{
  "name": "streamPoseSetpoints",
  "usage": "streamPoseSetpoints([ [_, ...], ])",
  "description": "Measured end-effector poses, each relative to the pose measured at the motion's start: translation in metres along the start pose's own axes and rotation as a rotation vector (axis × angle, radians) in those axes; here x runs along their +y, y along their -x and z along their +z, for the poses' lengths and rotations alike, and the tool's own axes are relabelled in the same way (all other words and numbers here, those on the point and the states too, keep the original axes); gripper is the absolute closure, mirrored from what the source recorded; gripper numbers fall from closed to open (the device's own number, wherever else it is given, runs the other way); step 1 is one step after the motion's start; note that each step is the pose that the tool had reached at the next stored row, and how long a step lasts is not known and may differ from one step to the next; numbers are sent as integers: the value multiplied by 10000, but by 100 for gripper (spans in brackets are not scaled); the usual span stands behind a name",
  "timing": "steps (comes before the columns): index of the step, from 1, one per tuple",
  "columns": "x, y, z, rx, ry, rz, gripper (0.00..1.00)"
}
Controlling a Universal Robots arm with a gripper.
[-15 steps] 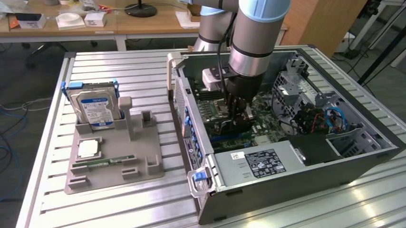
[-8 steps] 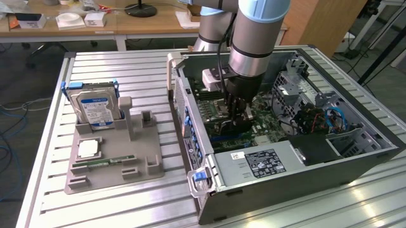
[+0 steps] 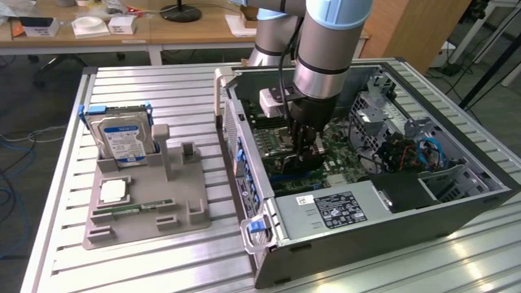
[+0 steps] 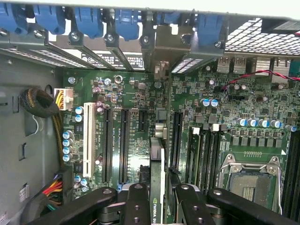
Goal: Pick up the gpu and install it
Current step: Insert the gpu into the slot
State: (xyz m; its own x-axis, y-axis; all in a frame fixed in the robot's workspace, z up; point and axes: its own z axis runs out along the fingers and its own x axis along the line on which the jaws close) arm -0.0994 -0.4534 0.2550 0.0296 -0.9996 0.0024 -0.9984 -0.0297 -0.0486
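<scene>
Nearest, gripper [image 4: 160, 190]: jaws partway closed, clamped on both faces of the gpu [image 4: 157, 161]. The gpu: held edge-on inside the computer case [image 3: 391, 241], low over the green motherboard [image 4: 225, 108], running parallel between black expansion slots [image 4: 123, 145], pale bracket end toward the rear; seated or not, cannot tell. Farthest: blue latches [image 4: 89, 21] along the case's rear slot openings.

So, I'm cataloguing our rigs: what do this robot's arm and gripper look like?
The arm is a silver-grey tube with a pale blue joint cap and a black ring band. A black cable runs alongside, and a pale box sits at the wrist. The gripper is black, its fingers jointed links with round pivots.
</scene>
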Motion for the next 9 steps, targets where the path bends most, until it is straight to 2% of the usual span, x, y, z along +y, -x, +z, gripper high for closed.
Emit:
streamPoseSetpoints([
  [9, 2, -37, 0, 0, -1, 15, 74],
])
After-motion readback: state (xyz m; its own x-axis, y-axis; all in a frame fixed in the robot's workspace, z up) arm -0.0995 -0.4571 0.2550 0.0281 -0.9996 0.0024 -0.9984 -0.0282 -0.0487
